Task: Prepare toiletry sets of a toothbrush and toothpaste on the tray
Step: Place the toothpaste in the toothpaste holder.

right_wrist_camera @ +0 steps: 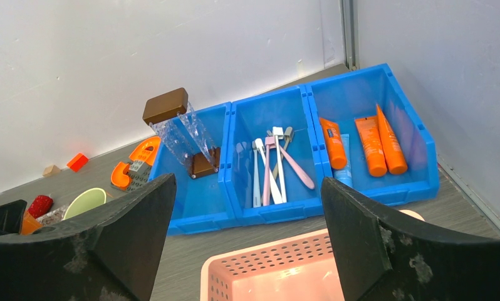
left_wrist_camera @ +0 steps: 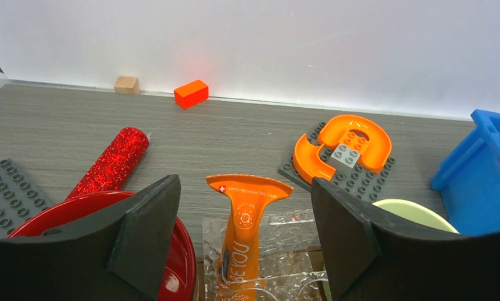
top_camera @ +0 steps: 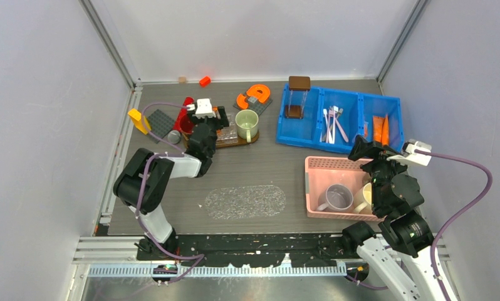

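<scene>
The left gripper [left_wrist_camera: 244, 191] hangs low over the tray [top_camera: 250, 140] at the left of the bench, with its jaws apart. Between them rests one toothpaste tube [left_wrist_camera: 242, 244], orange, on a clear crinkled plastic holder [left_wrist_camera: 285, 248]. Neither finger touches it, so it appears to be set down. A red bowl [left_wrist_camera: 78, 219] is just beside it on the left and a green mug [top_camera: 246, 124] on the right. I cannot make out a toothbrush beside this tube, so the set seems not yet complete.

Further right, the blue bin [right_wrist_camera: 279, 210] holds the toothbrushes [right_wrist_camera: 279, 166] in its middle compartment and more orange tubes [right_wrist_camera: 369, 147] in the right one. The right gripper [right_wrist_camera: 247, 183] hovers above the pink basket [right_wrist_camera: 266, 266], near the bin, with its jaws wide apart and empty.

The toothbrushes are probably light, stiff and smooth, and they lie crossed over each other. I would take one across the middle of its handle, where it is free of the others. A tube is soft, so a gentle grip on its body is better.
</scene>
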Action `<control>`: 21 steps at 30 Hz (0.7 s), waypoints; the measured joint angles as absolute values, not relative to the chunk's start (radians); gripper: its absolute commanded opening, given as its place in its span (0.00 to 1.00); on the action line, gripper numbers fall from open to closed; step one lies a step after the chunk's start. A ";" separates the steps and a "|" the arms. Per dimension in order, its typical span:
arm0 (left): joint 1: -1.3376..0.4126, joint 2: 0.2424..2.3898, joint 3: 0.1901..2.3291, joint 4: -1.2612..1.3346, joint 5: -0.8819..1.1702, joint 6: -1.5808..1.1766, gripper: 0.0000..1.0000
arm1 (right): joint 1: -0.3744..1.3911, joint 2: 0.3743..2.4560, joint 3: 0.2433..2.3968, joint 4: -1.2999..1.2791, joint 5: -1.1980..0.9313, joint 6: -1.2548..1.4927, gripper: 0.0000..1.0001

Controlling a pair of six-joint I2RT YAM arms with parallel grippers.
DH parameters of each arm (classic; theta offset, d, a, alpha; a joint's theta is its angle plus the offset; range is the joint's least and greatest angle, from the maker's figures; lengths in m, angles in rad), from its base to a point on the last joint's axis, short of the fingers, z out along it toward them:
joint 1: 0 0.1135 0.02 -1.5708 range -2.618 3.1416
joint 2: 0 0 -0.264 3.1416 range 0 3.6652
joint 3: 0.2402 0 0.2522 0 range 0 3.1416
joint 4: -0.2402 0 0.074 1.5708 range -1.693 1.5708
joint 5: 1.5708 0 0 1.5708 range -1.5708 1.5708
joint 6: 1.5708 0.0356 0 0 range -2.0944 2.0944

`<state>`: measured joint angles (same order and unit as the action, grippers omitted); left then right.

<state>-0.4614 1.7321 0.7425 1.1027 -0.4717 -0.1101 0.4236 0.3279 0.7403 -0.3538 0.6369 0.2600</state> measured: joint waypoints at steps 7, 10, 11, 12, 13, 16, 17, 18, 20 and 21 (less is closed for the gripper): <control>-0.461 1.679 0.721 1.104 -0.479 -0.127 0.87 | 0.424 0.328 0.740 -0.354 0.633 0.260 0.92; -0.461 1.633 0.710 1.095 -0.479 -0.133 0.86 | 0.424 0.328 0.740 -0.354 0.630 0.260 0.92; -0.461 1.613 0.710 1.081 -0.480 -0.138 0.86 | 0.424 0.328 0.740 -0.354 0.628 0.260 0.92; -0.461 1.593 0.710 1.068 -0.481 -0.145 0.85 | 0.424 0.328 0.740 -0.354 0.627 0.260 0.92; -0.461 1.569 0.712 1.044 -0.484 -0.151 0.85 | 0.424 0.328 0.740 -0.354 0.625 0.260 0.92; -0.461 1.502 0.747 0.907 -0.497 -0.173 0.83 | 0.424 0.327 0.740 -0.354 0.623 0.260 0.92; -0.461 1.484 0.779 0.836 -0.500 -0.181 0.83 | 0.424 0.327 0.740 -0.354 0.622 0.260 0.92; -0.461 1.471 0.820 0.762 -0.504 -0.186 0.83 | 0.424 0.327 0.740 -0.354 0.622 0.260 0.92; -0.461 1.460 0.923 0.599 -0.511 -0.206 0.83 | 0.424 0.327 0.740 -0.354 0.621 0.260 0.92; -0.461 1.460 0.974 0.522 -0.513 -0.212 0.83 | 0.424 0.326 0.740 -0.355 0.619 0.261 0.92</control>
<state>-0.4614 1.4601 0.9737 0.5220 -0.5133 -0.2115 0.4236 0.3264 0.7403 -0.3546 0.6193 0.2607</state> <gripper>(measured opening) 0.833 0.921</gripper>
